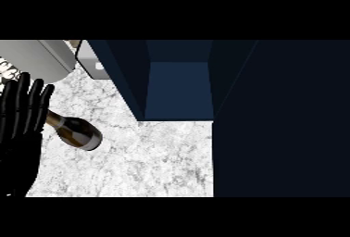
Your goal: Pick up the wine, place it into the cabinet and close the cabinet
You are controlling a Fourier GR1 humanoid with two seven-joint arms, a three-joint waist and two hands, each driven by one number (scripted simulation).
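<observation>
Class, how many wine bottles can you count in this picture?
1. The wine bottle is on the counter at the left, beside the left hand. The dark cabinet might hide others.

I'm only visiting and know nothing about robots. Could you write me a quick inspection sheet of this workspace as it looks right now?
Surface: pale marbled counter.
Job's things: wine bottle lying on its side, neck toward the left edge; dark blue cabinet open, nothing seen inside.
Clutter: grey box and a pale object at the far left.
Robot hands: left robot hand open, fingers straight, overlapping the bottle's neck; contact cannot be told. Right robot hand not in view.
Cables: nothing seen.
Surroundings: large dark panel on the right, probably the cabinet's open door.
</observation>
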